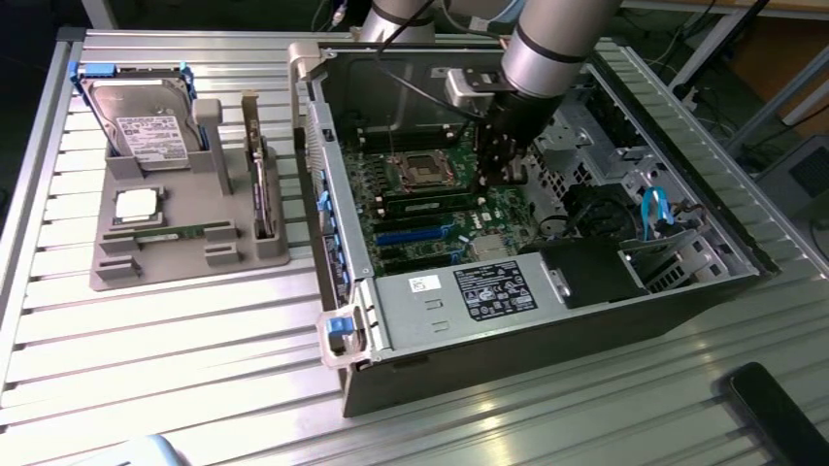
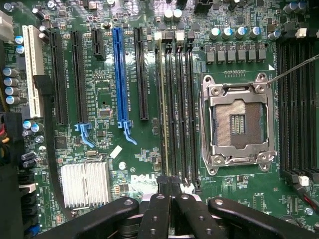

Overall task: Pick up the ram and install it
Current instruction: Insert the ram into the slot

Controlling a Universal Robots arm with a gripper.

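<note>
Pressed together, the end effector (image 2: 169, 199) hovers right above the memory slots (image 2: 177, 109) beside the empty processor socket (image 2: 239, 122). One ram (image 2: 163, 109) stands seated there, its long axis running straight away from the fingertips.

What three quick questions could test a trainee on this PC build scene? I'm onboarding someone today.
1. True or false: the CPU socket holds a processor.
2. Where is the gripper? A: over the bare table. B: inside the computer case, above the motherboard. C: outside the case, over a tray.
3. Which drive stands in the grey holder?

Key: 1 false, the socket is empty. 2 B. 3 the hard drive.
</note>
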